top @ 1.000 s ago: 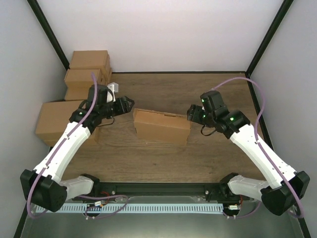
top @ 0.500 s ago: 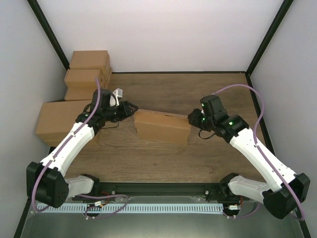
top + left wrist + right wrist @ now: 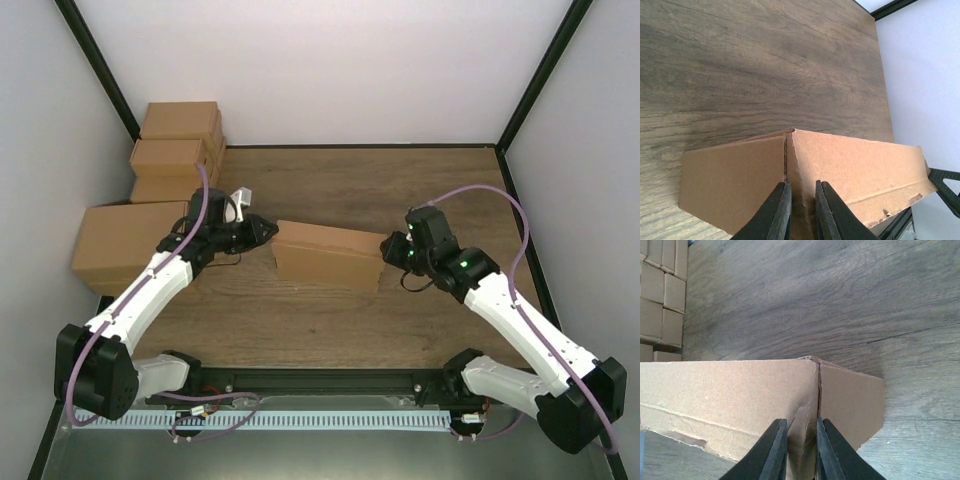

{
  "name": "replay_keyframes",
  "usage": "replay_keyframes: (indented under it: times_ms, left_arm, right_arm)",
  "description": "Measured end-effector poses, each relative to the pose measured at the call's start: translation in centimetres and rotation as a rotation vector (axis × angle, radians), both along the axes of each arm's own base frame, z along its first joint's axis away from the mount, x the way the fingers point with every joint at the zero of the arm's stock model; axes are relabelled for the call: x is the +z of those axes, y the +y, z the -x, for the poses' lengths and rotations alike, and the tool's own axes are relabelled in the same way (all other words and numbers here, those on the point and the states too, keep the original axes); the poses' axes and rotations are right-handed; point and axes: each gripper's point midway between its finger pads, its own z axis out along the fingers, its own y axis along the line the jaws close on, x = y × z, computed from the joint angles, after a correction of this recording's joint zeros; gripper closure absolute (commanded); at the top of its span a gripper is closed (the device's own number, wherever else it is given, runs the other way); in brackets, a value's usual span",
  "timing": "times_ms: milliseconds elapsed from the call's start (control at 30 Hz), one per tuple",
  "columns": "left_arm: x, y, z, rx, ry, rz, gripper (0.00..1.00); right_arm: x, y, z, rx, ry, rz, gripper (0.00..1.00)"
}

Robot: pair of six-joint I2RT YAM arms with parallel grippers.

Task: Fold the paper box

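The paper box [image 3: 328, 255] is a partly folded brown cardboard shell lying mid-table, long side left to right. My left gripper [image 3: 268, 232] is at its left end, and in the left wrist view the gripper [image 3: 802, 210] has its fingers pinched on the folded corner flap of the box [image 3: 855, 165]. At the right end my right gripper [image 3: 388, 248] does the same. In the right wrist view the gripper [image 3: 801, 450] squeezes a creased corner of the box [image 3: 730, 390]. Each pair of jaws has cardboard between them.
A stack of small brown cartons [image 3: 180, 135] stands at the back left, with a larger carton [image 3: 125, 240] in front of it beside the left arm. The cartons [image 3: 662, 285] also show in the right wrist view. White walls and black frame posts [image 3: 530, 85] bound the table.
Both grippers have moved down at the box's two ends and closed on its corner flaps. The box has shifted slightly.
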Motion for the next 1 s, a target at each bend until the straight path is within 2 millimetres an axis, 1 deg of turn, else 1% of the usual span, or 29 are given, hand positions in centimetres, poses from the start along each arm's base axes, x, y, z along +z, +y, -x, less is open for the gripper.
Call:
replay_keyframes:
  times_ms: [100, 133, 167, 200, 267, 367, 467, 533, 600, 667, 733, 800, 900, 933, 1000]
  left_arm:
    - [-0.1, 0.1, -0.1, -0.009, -0.018, -0.016, 0.84]
    - [-0.1, 0.1, -0.1, -0.012, -0.024, -0.022, 0.83]
    - [-0.1, 0.1, -0.1, -0.016, -0.032, -0.029, 0.78]
    - [-0.1, 0.1, -0.1, -0.020, -0.038, -0.036, 0.73]
    - [-0.3, 0.3, -0.2, -0.023, -0.044, -0.060, 0.65]
    - [-0.7, 0.6, -0.2, -0.028, -0.026, -0.100, 0.60]
    - [-0.4, 0.7, -0.3, -0.035, -0.017, -0.126, 0.60]
    - [-0.6, 0.7, -0.3, -0.046, -0.005, -0.132, 0.63]
    - [-0.9, 0.5, -0.4, -0.059, 0.006, -0.125, 0.68]
    - [-0.8, 0.4, -0.4, -0.069, 0.001, -0.110, 0.71]
    - [-0.9, 0.2, -0.4, -0.076, -0.004, -0.096, 0.73]
    - [-1.1, 0.0, -0.2, -0.078, -0.002, -0.081, 0.75]
    - [-1.3, -0.1, -0.2, -0.083, -0.011, -0.059, 0.77]
    - [-1.3, -0.2, -0.1, -0.085, -0.017, -0.052, 0.80]
    - [-1.4, -0.3, -0.2, -0.088, -0.031, -0.041, 0.81]
  right_arm:
    - [-0.2, -0.1, -0.1, -0.002, -0.020, -0.007, 0.72]
    - [-0.4, -0.1, -0.1, -0.001, -0.023, -0.003, 0.70]
    - [-0.6, -0.2, -0.1, 0.001, -0.021, 0.004, 0.68]
    - [-0.8, -0.2, -0.1, 0.002, -0.017, 0.010, 0.64]
    - [-0.7, -0.4, -0.3, 0.003, -0.024, 0.030, 0.58]
    - [-0.4, -0.8, -0.3, 0.012, -0.026, 0.076, 0.53]
    - [0.2, -1.2, -0.5, 0.020, -0.032, 0.124, 0.52]
    - [1.0, -1.4, -0.7, 0.027, -0.046, 0.138, 0.53]
    - [1.3, -1.5, -0.8, 0.034, -0.056, 0.134, 0.55]
    - [1.3, -1.7, -0.9, 0.047, -0.053, 0.119, 0.64]
    - [0.9, -1.9, -0.9, 0.059, -0.046, 0.091, 0.70]
    - [-0.2, -2.3, -0.7, 0.060, -0.026, 0.062, 0.77]
    - [-2.7, -2.9, 0.1, 0.061, 0.027, 0.017, 0.82]
    - [-3.4, -3.0, 0.4, 0.066, 0.040, 0.005, 0.82]
    - [-4.8, -3.1, 1.0, 0.078, 0.075, -0.033, 0.79]
